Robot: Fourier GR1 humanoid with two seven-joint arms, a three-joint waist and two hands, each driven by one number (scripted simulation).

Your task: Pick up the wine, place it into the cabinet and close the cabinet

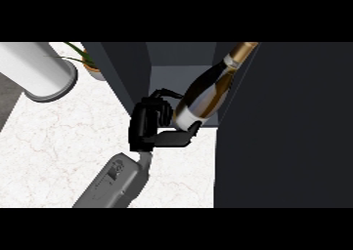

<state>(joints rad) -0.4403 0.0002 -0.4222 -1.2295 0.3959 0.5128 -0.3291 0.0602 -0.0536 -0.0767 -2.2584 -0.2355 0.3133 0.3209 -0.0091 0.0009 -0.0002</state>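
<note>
The wine bottle [208, 93] is dark with a pale label and gold foil on its neck. It is tilted, neck pointing up and right, in front of the open cabinet's grey inside [171, 73]. My left hand [146, 127] is shut on the bottle's lower part: fingers curl round its far side and the thumb lies under its base. The grey forearm comes in from the lower left. The cabinet's dark door [294, 127] stands open at the right. My right hand does not show.
A white cylinder [34, 68] stands at the upper left on the marble counter [63, 141]. A small potted plant [91, 66] sits next to the cabinet's left wall [121, 73].
</note>
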